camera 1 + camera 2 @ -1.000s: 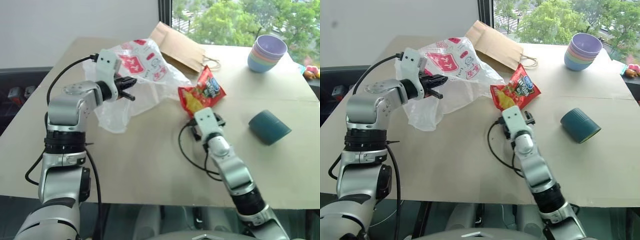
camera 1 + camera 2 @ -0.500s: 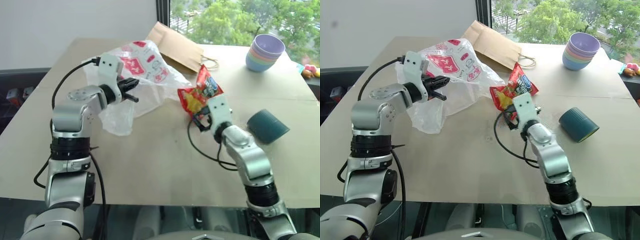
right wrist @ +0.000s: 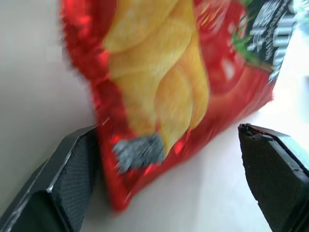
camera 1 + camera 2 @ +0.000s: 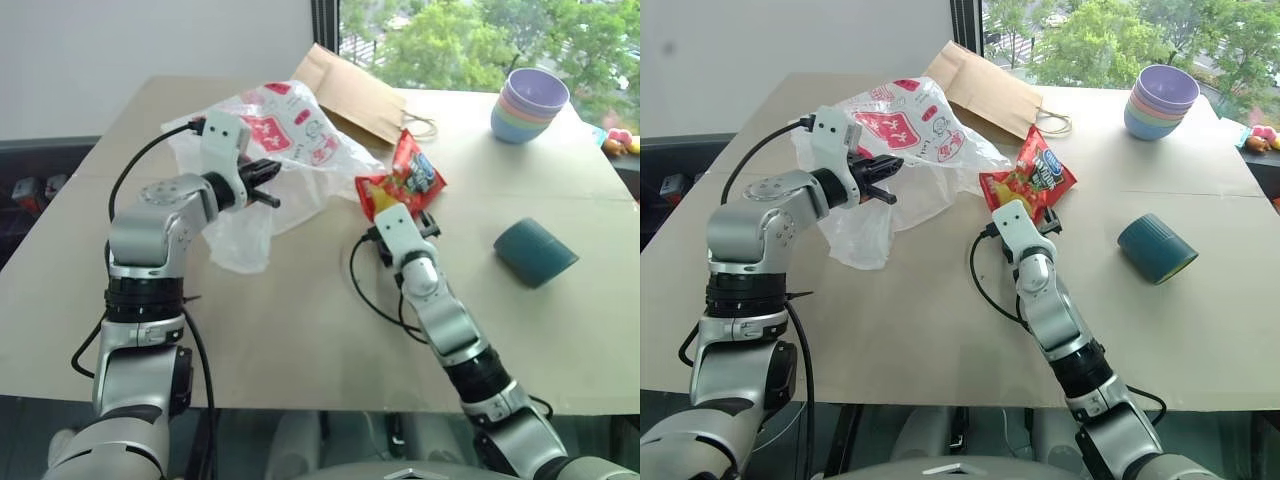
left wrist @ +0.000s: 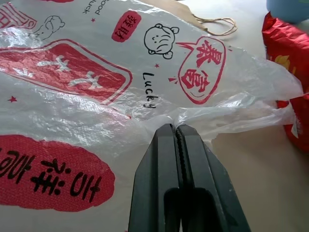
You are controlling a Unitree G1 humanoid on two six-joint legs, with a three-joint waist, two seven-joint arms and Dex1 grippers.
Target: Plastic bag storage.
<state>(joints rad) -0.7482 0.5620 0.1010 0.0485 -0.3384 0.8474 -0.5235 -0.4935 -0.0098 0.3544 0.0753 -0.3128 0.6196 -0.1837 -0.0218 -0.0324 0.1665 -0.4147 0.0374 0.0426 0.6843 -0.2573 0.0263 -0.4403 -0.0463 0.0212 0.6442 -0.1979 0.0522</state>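
**My left jaws pinch the bag, my right jaws stand wide by the chips**

I am at a big tan worktop (image 4: 300, 320). My left gripper (image 4: 262, 184) has its jaws pressed tight together, and they pinch a fold of the plastic bag (image 5: 96, 87). The bag is thin and white, and I can see through it a bit. It has red squares, red marks and a small drawn face on it. It lies crumpled on the worktop on my left side, and the part I pinch is lifted up a little.

My right gripper (image 3: 169, 159) has its jaws spread wide open. They hold nothing. The red chip packet (image 4: 402, 180) is just in front of them. One black finger (image 3: 72, 179) is right at the edge of the packet, and the lower end of the packet sits between the two fingers.

A brown paper bag (image 4: 350, 90) lies flat behind the plastic bag, touching it. A stack of bowls (image 4: 530, 105) stands far off on my right. A dark teal cup (image 4: 535, 253) lies on its side, well apart from the packet.
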